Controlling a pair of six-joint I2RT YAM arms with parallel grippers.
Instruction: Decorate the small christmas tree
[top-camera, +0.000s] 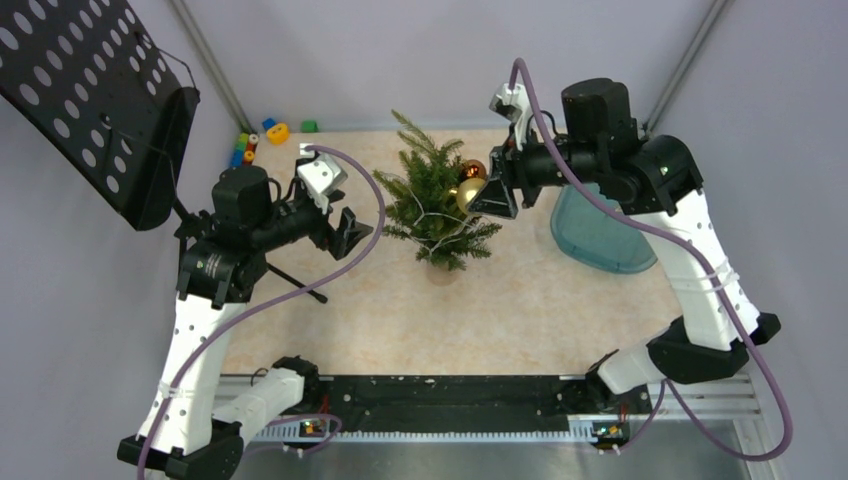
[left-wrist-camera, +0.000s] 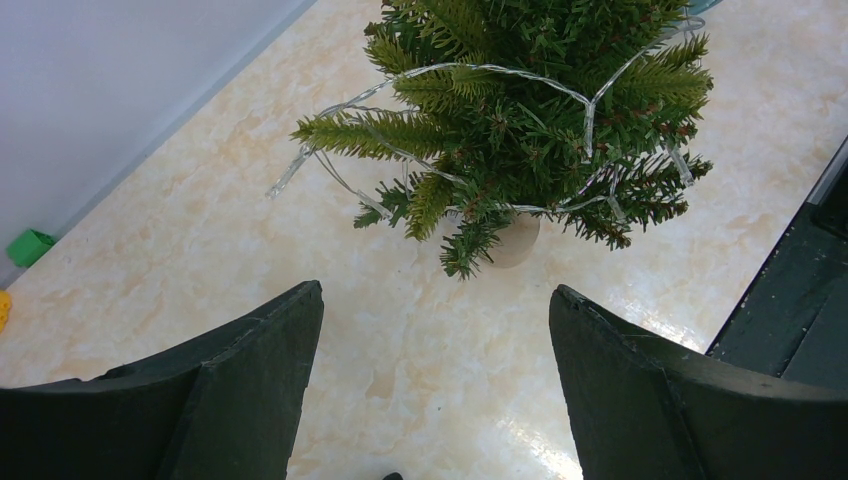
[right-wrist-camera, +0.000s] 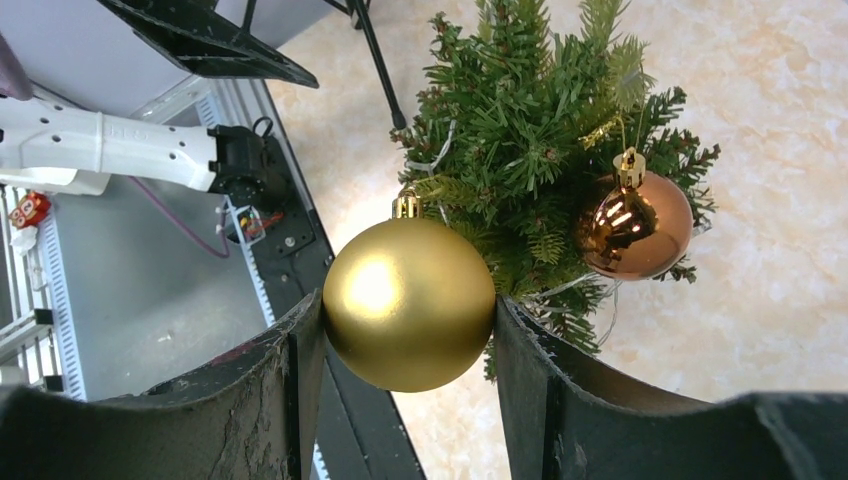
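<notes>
Holding gold bauble (right-wrist-camera: 400, 290), right hand (right-wrist-camera: 408, 310) beside small christmas tree (right-wrist-camera: 520, 130).

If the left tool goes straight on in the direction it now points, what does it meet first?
Probably the small christmas tree: its low branches, wound with a light string, lie ahead of the open left tool. The tool seems tilted down, so the table might come first; depth is unclear.
</notes>
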